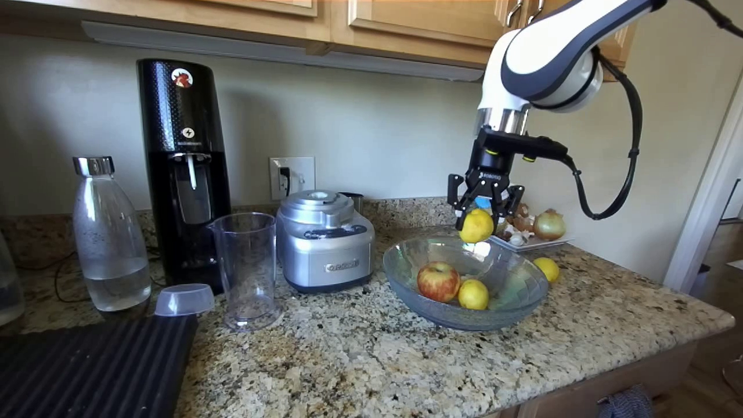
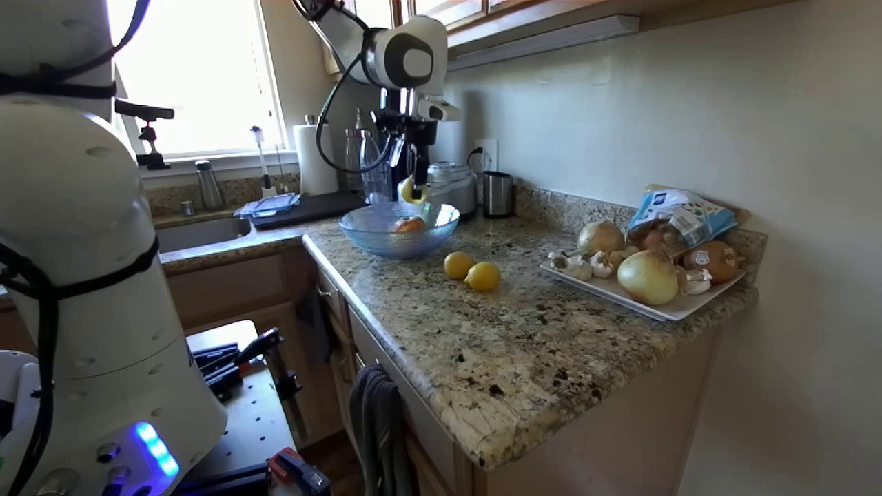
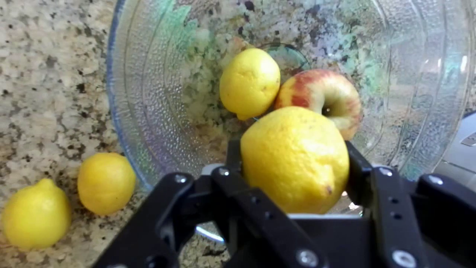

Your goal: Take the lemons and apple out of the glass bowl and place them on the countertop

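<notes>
One lemon (image 3: pixel 295 160) in the pincer (image 1: pixel 478 222), black fingers (image 3: pixel 235 156) snug on two opposite sides, gap just its width. It hangs above the glass bowl (image 1: pixel 453 318); I read this as the carry out to the desk (image 2: pixel 524 372). Should be light and firm, rind with a little give, waxy. Pinch near a tapered end and it may squirt out; hold the belly, modest squeeze.

Below, in the bowl: second lemon (image 3: pixel 250 83) and the apple (image 3: pixel 316 91) side by side, touching or nearly, can't tell. Apple is probably heavier, hard, slick, bruises easily. Dimple faces up, so descend straight and grip across the widest girth, fingers angled so neither jams against the lemon. Glass likely chips: keep off the wall.

Outside: third lemon (image 3: pixel 106 184) just beside the bowl, fourth lemon (image 3: pixel 36 215) next to it, both on the desk. Farther out, a white plate (image 2: pixel 679 306), well apart; silver appliance (image 1: pixel 339 249) across the bowl from those two.
</notes>
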Tool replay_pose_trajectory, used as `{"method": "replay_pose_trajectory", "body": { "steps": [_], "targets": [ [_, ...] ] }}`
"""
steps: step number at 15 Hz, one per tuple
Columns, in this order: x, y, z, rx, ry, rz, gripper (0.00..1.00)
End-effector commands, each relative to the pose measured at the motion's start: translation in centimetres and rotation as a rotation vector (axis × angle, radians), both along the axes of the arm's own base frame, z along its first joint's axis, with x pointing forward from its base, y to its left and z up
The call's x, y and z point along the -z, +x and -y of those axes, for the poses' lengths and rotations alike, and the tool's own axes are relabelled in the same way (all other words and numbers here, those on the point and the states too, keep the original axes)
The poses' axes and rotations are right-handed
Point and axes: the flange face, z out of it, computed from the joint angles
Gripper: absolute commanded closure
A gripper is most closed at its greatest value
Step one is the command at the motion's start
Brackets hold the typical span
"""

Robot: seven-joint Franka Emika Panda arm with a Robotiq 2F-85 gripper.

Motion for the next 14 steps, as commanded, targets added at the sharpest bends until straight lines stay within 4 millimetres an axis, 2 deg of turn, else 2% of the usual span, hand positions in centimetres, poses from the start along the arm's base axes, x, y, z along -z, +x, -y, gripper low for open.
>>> {"method": "replay_pose_trajectory", "body": {
  "steps": [1,5,6,7,13,14],
  "targets": [
    [-4.2,-0.7,3.2,0.031,-0.036,0.019,0.61],
    [-5.4,0.1,7.0,0.085,-0.071,0.034,0.61],
    [-4.5,0.7,5.2,0.053,-0.042,0.038,0.61],
    [-4.5,0.9,5.8,0.06,-0.044,0.039,0.36],
    [-4.1,0.8,5.1,0.047,-0.044,0.032,0.36],
    [-4.1,0.8,5.1,0.047,-0.044,0.032,0.61]
  ]
}}
